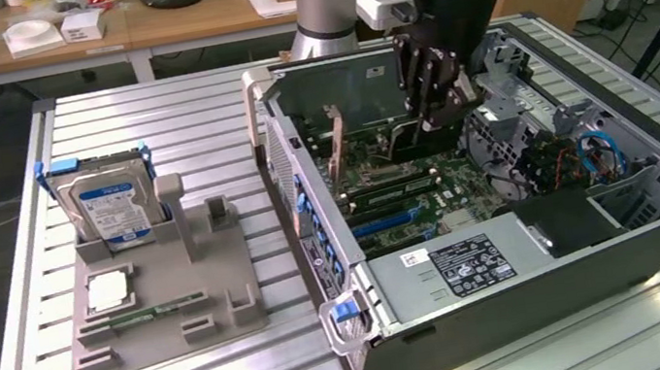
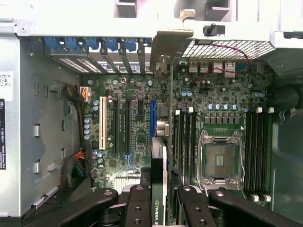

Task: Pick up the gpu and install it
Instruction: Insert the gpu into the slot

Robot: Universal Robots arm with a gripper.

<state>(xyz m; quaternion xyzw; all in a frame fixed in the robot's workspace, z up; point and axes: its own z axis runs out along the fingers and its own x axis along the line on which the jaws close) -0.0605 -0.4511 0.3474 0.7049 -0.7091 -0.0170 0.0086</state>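
Observation:
The gpu (image 2: 164, 163) is seen edge-on in the wrist view as a thin dark card. Its silver bracket (image 2: 166, 43) lies toward the case's slotted rear wall. My gripper (image 2: 161, 208) is shut on it, with one black finger (image 2: 137, 205) on each side of the card's top edge. The card hangs upright over the green motherboard (image 2: 137, 90), close beside the blue expansion slot (image 2: 153, 118); I cannot tell whether it touches the slot. In the exterior view the gripper (image 1: 440, 114) reaches down into the open computer case (image 1: 557, 298), and the gpu (image 1: 400, 142) is mostly hidden beneath it.
On the exterior view's left, a grey holder tray (image 1: 233, 278) carries a hard drive (image 1: 110, 206), a processor chip (image 1: 107, 293) and a memory stick (image 1: 140, 314). Inside the case are the power supply (image 1: 467, 265), an empty processor socket (image 2: 220, 160), a white slot (image 2: 102, 124) and cable bundles (image 2: 75, 168).

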